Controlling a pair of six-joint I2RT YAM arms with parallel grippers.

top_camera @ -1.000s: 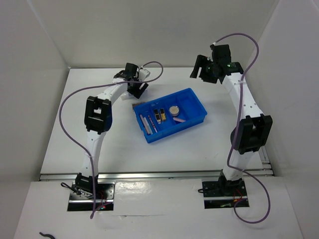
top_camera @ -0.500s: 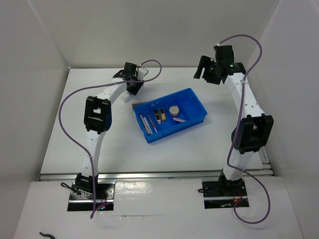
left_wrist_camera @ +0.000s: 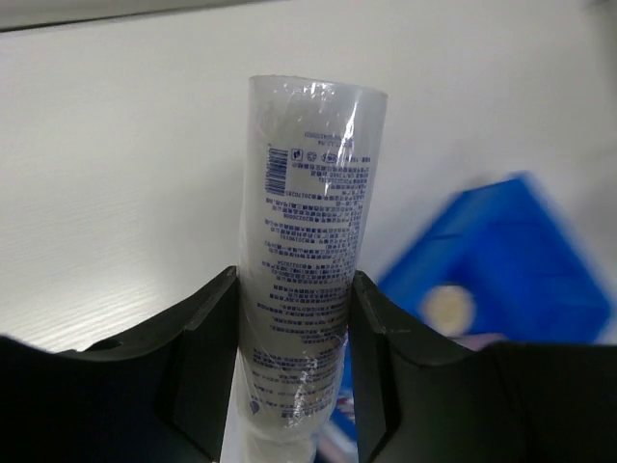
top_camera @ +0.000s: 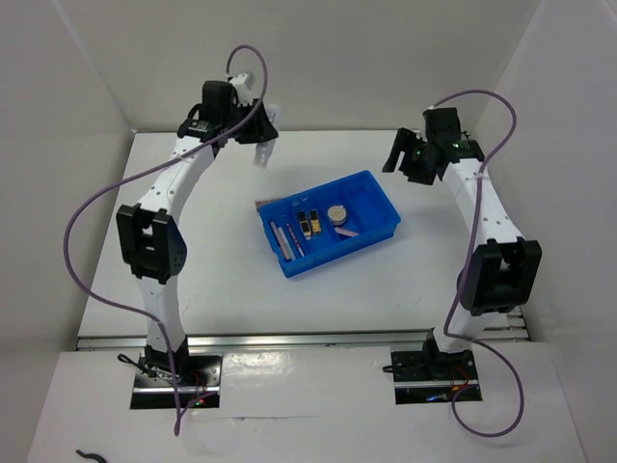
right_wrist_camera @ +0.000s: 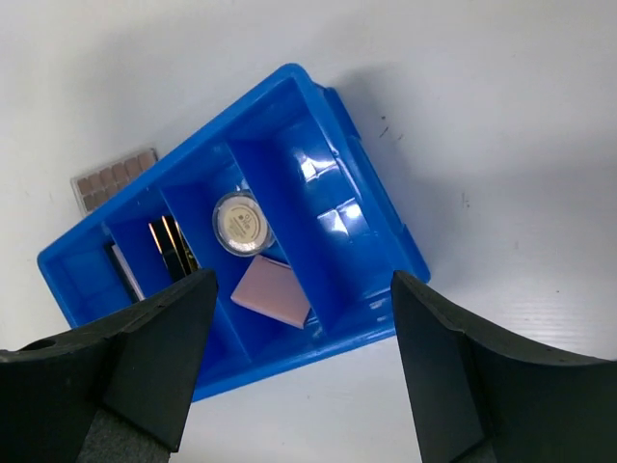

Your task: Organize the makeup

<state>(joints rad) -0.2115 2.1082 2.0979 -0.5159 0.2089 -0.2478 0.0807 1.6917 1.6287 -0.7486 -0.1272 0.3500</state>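
Note:
My left gripper (top_camera: 258, 140) hangs above the table's back left, shut on a clear tube (left_wrist_camera: 310, 222) with small printed text; the tube (top_camera: 261, 155) sticks out below the fingers. The blue bin (top_camera: 371, 183) sits mid-table and holds a round beige compact (right_wrist_camera: 239, 224), a pink square pad (right_wrist_camera: 273, 291), black-gold cases (right_wrist_camera: 173, 246) and a pink stick (top_camera: 294, 238). A brown eyeshadow palette (right_wrist_camera: 116, 177) lies on the table against the bin's far left corner. My right gripper (right_wrist_camera: 301, 285) is open and empty, high over the bin's right side.
White walls close in the table on the left, back and right. The bin (right_wrist_camera: 381, 227) has several compartments, the rightmost with nothing in it. Purple cables loop off both arms.
The left gripper has shut on the clear tube and lifted it up and toward the back. The right arm has shifted slightly right and lower.

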